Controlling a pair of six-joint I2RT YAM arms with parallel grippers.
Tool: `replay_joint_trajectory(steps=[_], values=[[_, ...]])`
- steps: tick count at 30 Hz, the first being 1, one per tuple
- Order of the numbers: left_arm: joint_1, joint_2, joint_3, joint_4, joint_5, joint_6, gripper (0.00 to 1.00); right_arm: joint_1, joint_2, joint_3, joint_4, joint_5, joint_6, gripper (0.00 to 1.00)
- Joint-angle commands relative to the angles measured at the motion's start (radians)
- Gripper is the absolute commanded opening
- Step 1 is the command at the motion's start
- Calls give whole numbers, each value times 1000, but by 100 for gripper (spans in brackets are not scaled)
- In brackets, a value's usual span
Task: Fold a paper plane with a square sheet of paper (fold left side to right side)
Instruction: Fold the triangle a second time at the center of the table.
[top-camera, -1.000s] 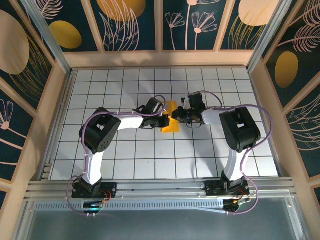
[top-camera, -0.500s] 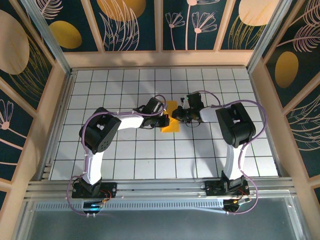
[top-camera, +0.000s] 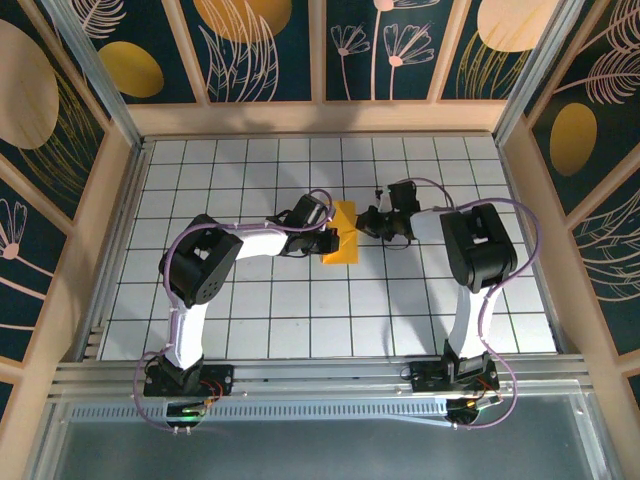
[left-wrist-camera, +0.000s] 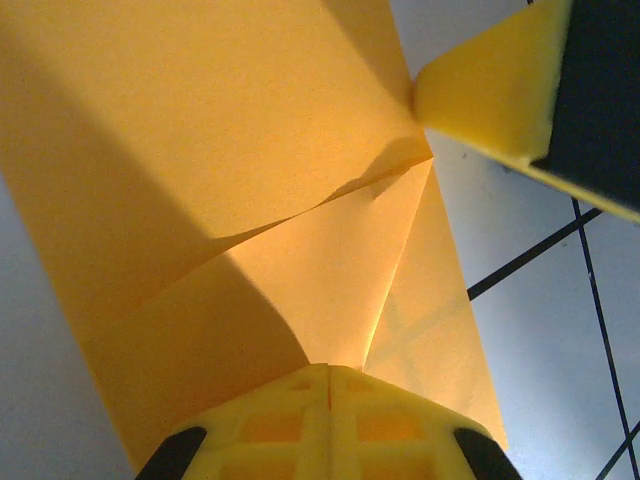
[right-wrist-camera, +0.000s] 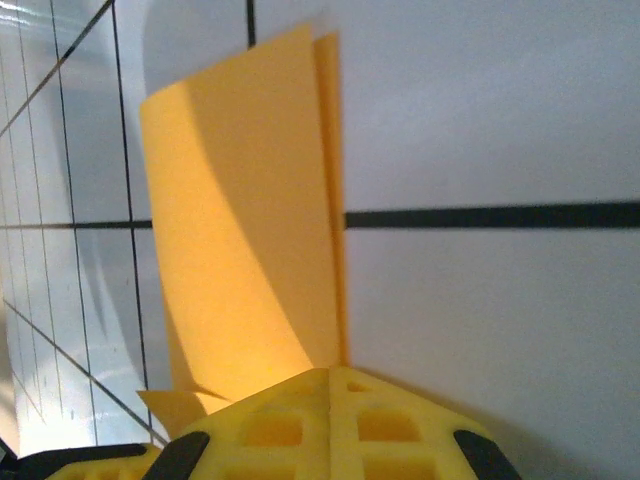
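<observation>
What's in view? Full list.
folded paper: 1, orange-yellow, table centre, between the grippers
table: 1, white, black grid
wall panels: several, dark blue with orange ovals, around table
wooden frame: 1, pale wood, edging the table
rail: 1, silver, near edge
left arm: 1, white and black, near left
right arm: 1, white and black, near right
left gripper: 1, yellow fingers, shut, paper's left side
right gripper: 1, yellow fingers, shut, paper's right side

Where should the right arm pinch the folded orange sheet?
The folded orange sheet: likely its right-hand open edge, where two layers lift slightly; come in low from the right. The left gripper sits on its left part, blocking that side.
</observation>
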Motion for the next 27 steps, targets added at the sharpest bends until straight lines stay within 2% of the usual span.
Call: replay_joint_trajectory(steps=[1, 7, 13, 19, 27], values=[[4, 45, -16, -110, -47, -3, 0, -26, 29, 18, -35, 29, -28, 0], [3, 34, -27, -89, -34, 0, 0, -28, -65, 14, -51, 27, -28, 0], [4, 24, -36, -70, -24, -8, 0, 2, -135, -38, -31, -51, 1, 0], [4, 24, -35, -66, -18, -7, 0, 81, -103, -71, 13, -96, 59, 0], [3, 22, -34, -54, -6, -13, 0, 112, -32, -53, 40, -93, 84, 0]])
